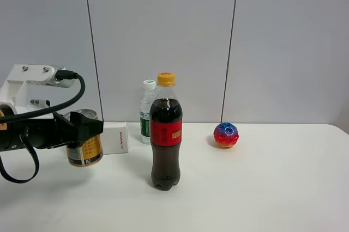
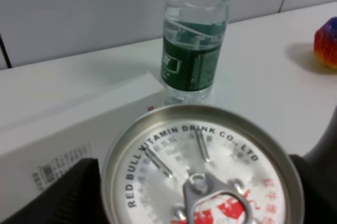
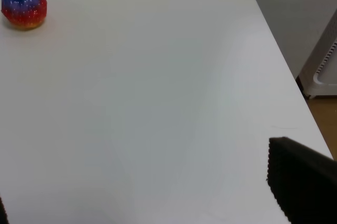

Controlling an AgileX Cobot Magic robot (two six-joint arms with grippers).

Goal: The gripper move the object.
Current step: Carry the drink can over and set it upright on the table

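Grips the short gold-orange metal drink can [image 1: 87, 150] near its silver rim with the black-jawed left gripper [image 1: 82, 129], seemingly lifted off the table beside the flat white carton [image 1: 115, 137] for carrying. Leaves the right gripper [image 3: 137, 182] spread wide, empty.

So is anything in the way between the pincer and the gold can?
No, nothing. The left pincer has its jaws on both sides of the can. In the high view, the cola bottle stands apart to the can's right and the white box sits behind it.
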